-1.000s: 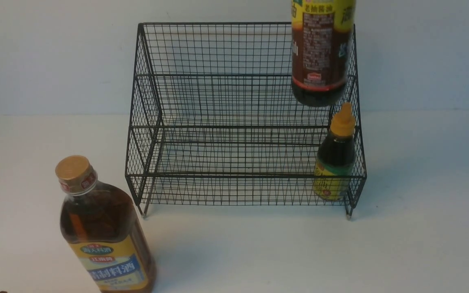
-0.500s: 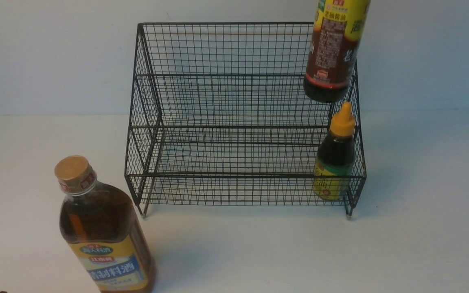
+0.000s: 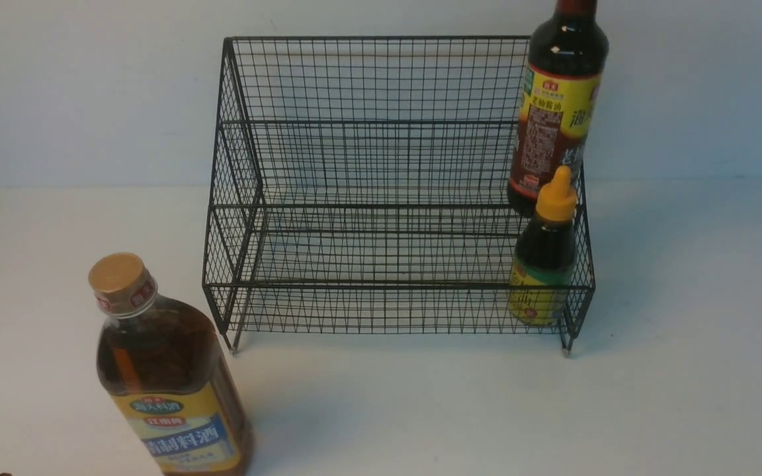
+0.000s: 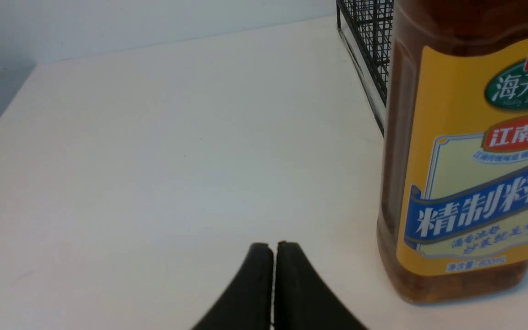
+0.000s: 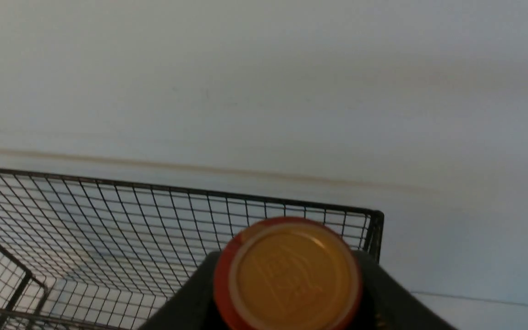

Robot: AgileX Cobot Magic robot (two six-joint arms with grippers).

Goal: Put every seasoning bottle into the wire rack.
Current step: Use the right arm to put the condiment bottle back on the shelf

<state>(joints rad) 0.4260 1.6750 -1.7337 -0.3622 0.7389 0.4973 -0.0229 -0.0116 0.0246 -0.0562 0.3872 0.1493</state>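
We find the slim dark bottle (image 3: 556, 119) held in the air over the right end of the upper tier of the wire rack (image 3: 368, 198). Its base is partly hidden behind the small dark bottle (image 3: 545, 264), but we can tell that it does not yet rest on the mesh. The right gripper (image 5: 287, 284) is clamped on it from above, one black finger showing on either side of the cap.

The small dark bottle stands upright at the right end of the lower tier, directly in front of the slim one.

The large amber bottle (image 3: 169, 383) stands on the table (image 3: 421, 410) outside the rack, near its front left corner. The left gripper (image 4: 273, 256) sits low beside this bottle without touching it, its jaws pressed together on nothing.

We count three bottles, one rack and two grippers.
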